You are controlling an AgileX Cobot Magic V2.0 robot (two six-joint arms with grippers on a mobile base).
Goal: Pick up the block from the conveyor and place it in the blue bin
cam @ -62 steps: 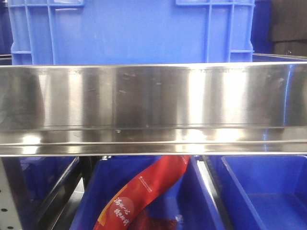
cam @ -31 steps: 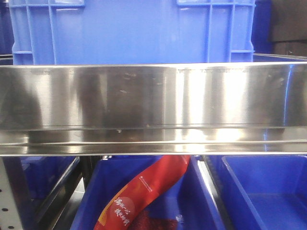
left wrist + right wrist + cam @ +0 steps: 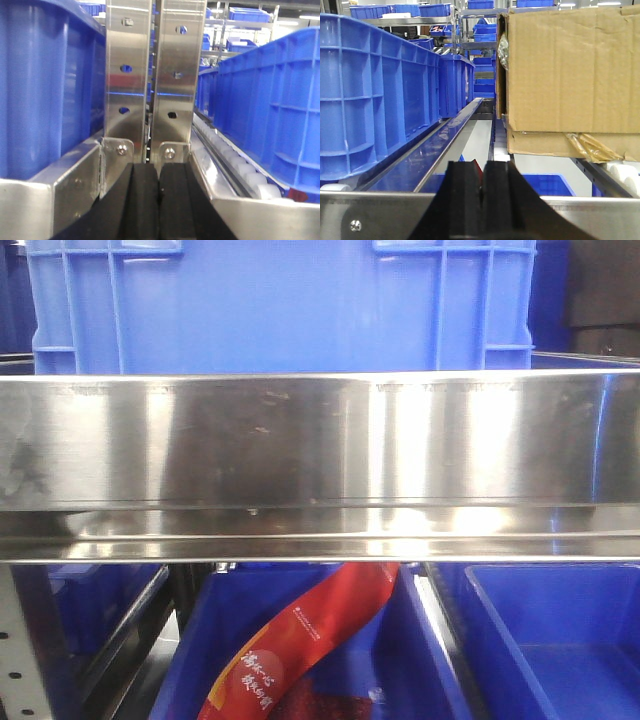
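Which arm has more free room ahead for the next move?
Right, probably. The right gripper faces an open lane between the blue crate and the cardboard box; the left gripper points at steel uprights close ahead. Both look shut.

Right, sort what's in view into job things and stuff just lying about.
Job:
- open blue plastic bin, a possible drop spot
- left gripper, shut and empty
- right gripper, shut and empty
- the block and the belt are not in view

Lying about:
- red printed packet
- brown cardboard box
- shiny steel rail
- white rollers
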